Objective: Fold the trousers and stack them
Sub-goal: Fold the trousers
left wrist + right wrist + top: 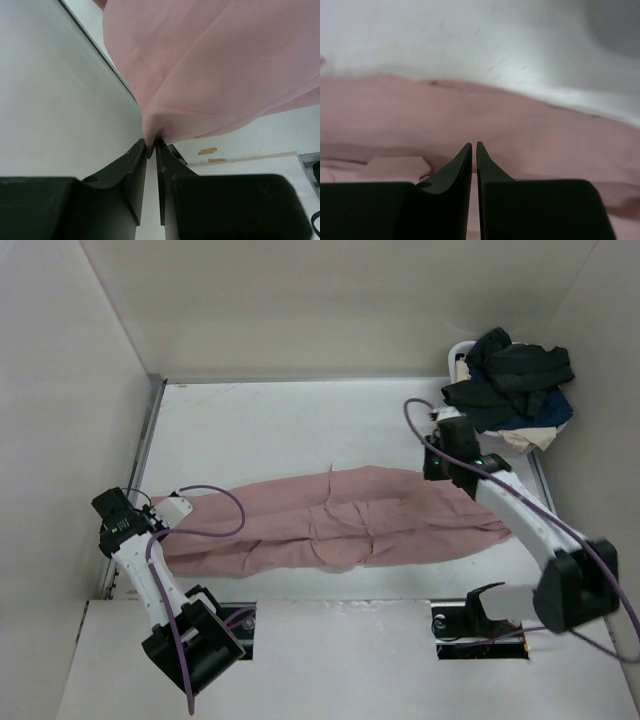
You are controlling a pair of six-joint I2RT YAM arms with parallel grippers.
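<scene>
End effector (151,146) nips trousers (225,65) beside wall (50,100).

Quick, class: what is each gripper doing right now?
Left gripper: closed, fingers pinching a fold of the trousers.
Right gripper: closed just above the trousers; no cloth visibly held.

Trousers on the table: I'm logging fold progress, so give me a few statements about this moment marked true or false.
1. The trousers lie spread out across the table. True.
2. The left gripper pinches a fold of the trousers. True.
3. The right gripper stands wide open. False: its jaws are almost together.
4. The dark garments lie on the trousers. False: they are heaped apart, in the far right corner.
</scene>
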